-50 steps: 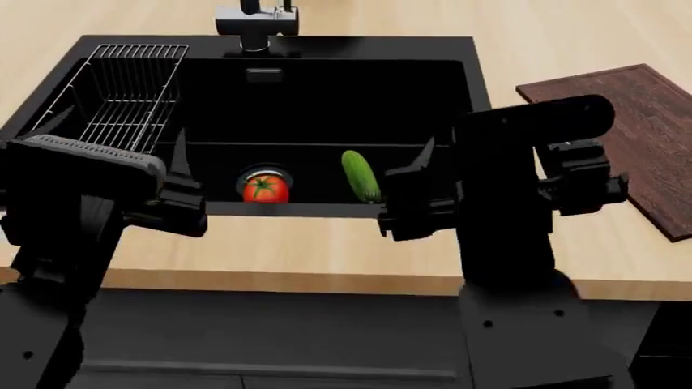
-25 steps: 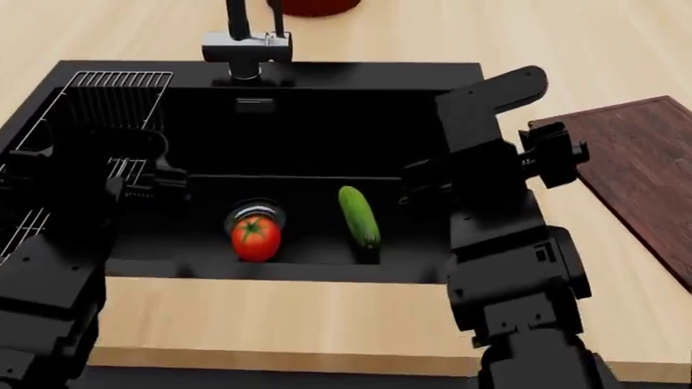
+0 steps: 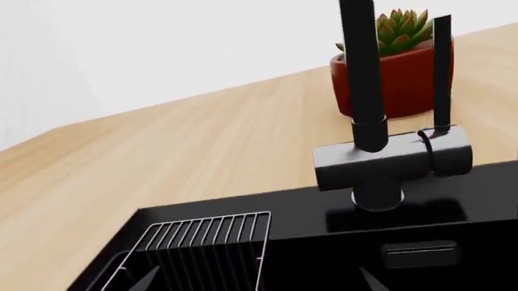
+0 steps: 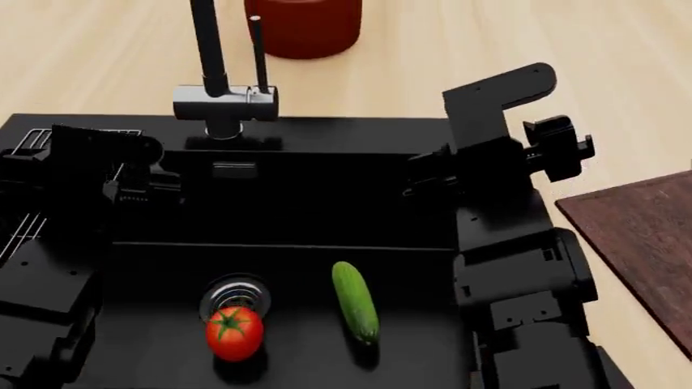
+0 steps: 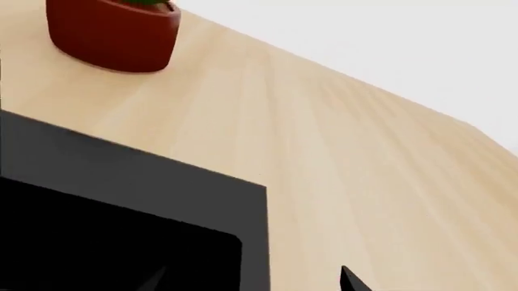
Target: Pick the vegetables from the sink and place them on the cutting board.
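Observation:
A red tomato [image 4: 233,332] with a green stem lies on the floor of the black sink [image 4: 324,134], beside the steel drain [image 4: 232,289]. The green cucumber [image 4: 356,301] lies just right of it. The dark reddish-brown cutting board [image 4: 644,251] shows at the right edge. My left gripper [image 4: 151,191] [image 3: 259,282] hangs open and empty over the sink's back left, well above the tomato. Over the back right corner hangs my right gripper [image 4: 420,177] [image 5: 252,282], also open and empty. Neither wrist view shows the vegetables.
A black faucet [image 4: 222,97] [image 3: 389,163] rises behind the sink. A red pot [image 4: 303,24] [image 3: 396,73] [image 5: 113,30] with a succulent stands further back. A wire rack [image 3: 206,254] sits at the sink's left side. Light wooden counter [image 5: 340,157] surrounds the basin.
The head view has moved forward and now looks more steeply into the basin. Both arms have reached toward the sink's back wall. The tomato and cucumber have kept their places.

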Motion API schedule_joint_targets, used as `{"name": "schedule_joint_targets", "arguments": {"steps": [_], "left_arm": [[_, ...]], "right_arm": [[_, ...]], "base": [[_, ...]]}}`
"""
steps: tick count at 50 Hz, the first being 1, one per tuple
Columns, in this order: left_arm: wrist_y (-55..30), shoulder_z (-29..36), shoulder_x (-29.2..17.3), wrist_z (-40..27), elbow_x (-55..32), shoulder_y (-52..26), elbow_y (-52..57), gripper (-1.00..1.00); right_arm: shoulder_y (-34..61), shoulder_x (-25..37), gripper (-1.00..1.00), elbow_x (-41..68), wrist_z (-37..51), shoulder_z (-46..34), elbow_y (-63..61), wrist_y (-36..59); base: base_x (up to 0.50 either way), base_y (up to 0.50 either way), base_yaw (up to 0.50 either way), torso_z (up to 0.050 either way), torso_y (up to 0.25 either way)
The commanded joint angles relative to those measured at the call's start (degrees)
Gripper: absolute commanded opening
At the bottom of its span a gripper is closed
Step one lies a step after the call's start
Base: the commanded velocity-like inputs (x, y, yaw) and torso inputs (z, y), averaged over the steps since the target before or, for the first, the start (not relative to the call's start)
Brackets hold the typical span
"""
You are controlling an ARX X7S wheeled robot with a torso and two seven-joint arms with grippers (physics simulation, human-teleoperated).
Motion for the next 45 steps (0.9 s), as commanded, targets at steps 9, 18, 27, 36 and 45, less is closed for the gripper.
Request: {"name": "schedule_joint_targets", "arguments": {"steps": [9,18,27,36,45], "left_arm": [[2.58,-0.86,0.09,2.49,-2.28,0.47,-0.55,1.00],[3.96,-0.02,0.05,3.19,-1.63,1.21,-0.37,1.00],[3.75,0.98,0.17,3.42,-0.94,1.32,-0.09,1.00],[3.85,2.21,0.04,4.33,0.06,1.73,1.57,1.00],[-9.63,7.15,-2.14,11.30,3.16,7.72,20.47,1.00]], "right_arm": [[-0.68,0.41,1.00,1.26,1.09,1.93,0.74,-0.67],[-0.87,0.26,1.00,0.80,1.42,1.71,0.72,-1.26],[-0.92,0.26,1.00,0.83,1.03,2.03,0.72,-1.86],[1.28,-0.19,1.00,-0.48,-2.99,0.01,0.58,-0.47],[-3.93,3.56,1.00,-5.16,-20.97,-9.35,-29.95,27.68]], "base": [[0.26,0.00,0.00,0.000,0.002],[0.27,0.00,0.00,0.000,0.000],[0.00,0.00,0.00,-0.001,-0.211],[0.00,0.00,0.00,0.000,-0.172],[0.00,0.00,0.00,0.000,0.000]]}}
